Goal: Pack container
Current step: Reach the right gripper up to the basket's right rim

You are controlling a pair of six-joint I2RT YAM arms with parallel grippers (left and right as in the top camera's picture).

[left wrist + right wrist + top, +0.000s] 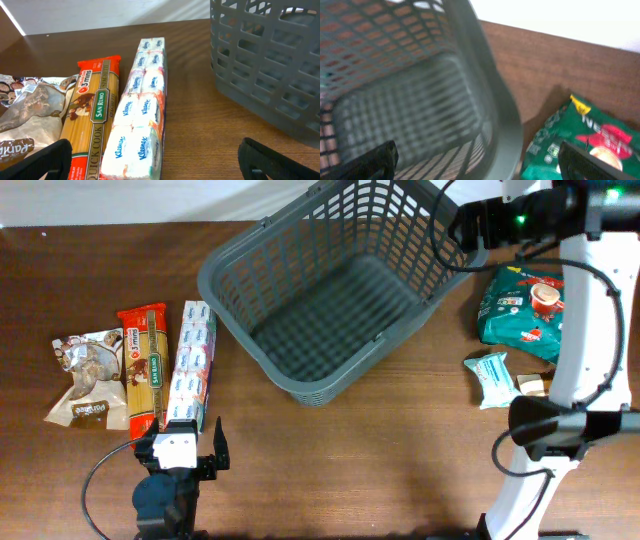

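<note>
1. Overhead view:
   - The large dark grey plastic basket (240,320) with lattice sides sits at 12 o'clock on the brown wooden table (380,470). Its flat base is bare, so I judge that packing has not begun.
   - At 9 o'clock, three items lie side by side: a brown-and-white crinkled snack packet (85,380), a long red-orange spaghetti packet (143,365) and a long strip of white tissue packs (192,365).
   - At 3 o'clock lie a green coffee-mix bag (525,305) and a small teal packet (493,377).
   - The left gripper (180,440) is at 7 o'clock, just below the spaghetti and tissues. Its fingers are spread wide and hold nothing.
   - The right gripper (465,225) is at 1 o'clock, over the basket's far corner.

2. Left wrist view:
   - The tissue strip (140,120) and spaghetti packet (92,115) run towards 12 o'clock, touching each other.
   - The basket wall (265,65) stands at 2 o'clock.
   - The left gripper (157,160) is fully spread and empty.

3. Right wrist view:
   - The picture is blurred.
   - The basket rim (485,90) crosses the centre and the green bag (575,140) lies at 4 o'clock.
   - The right gripper (477,157) is wide apart and grasps nothing.
   - Every item is left to load.
</note>
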